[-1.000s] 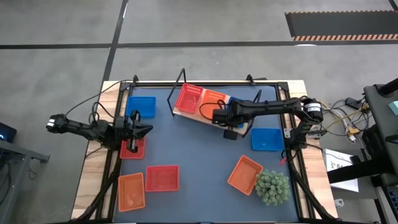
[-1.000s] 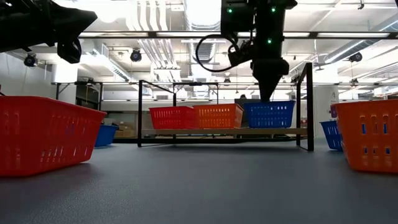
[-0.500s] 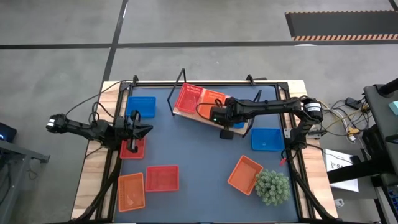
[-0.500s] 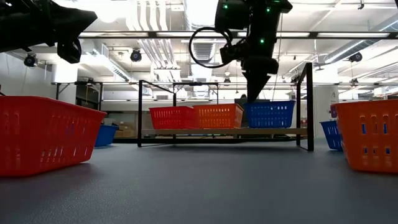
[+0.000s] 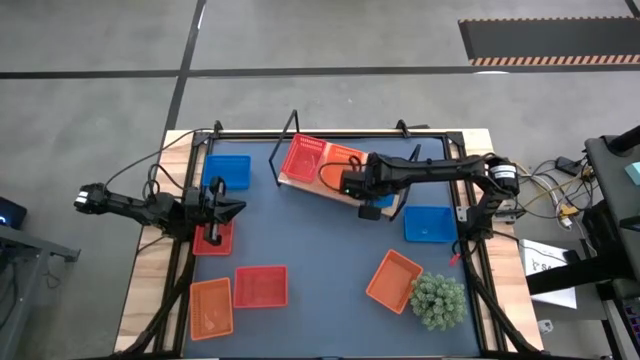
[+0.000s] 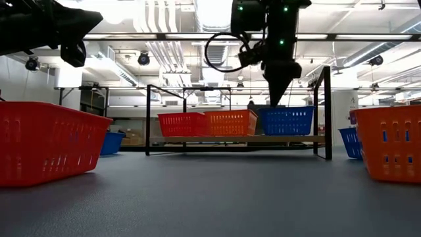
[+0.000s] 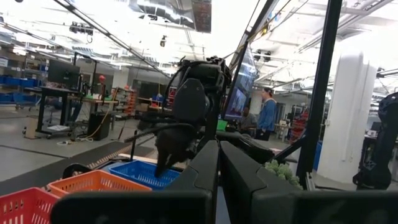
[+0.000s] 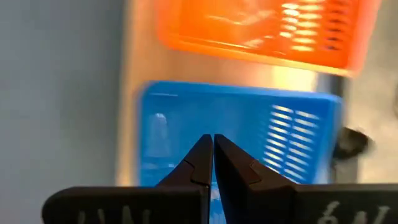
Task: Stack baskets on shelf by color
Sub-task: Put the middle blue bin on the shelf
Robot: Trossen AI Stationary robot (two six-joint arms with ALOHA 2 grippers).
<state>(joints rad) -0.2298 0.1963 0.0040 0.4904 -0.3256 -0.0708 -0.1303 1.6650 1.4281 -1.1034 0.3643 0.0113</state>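
The wooden shelf stands slantwise at the table's far middle and carries three baskets side by side: a red basket, an orange basket and a blue basket. My right gripper hangs shut, pointing down, just above the blue basket and touches nothing. My left gripper waits shut at the table's left, over the far end of a red basket.
Loose baskets lie on the dark tabletop: blue far left, red and orange near left, blue at the right, orange near right beside a green spiky plant. Open tabletop lies in the middle.
My right gripper has swung a little toward the table's left and then back toward the right, staying shut above the blue basket on the shelf. The baskets have not moved.
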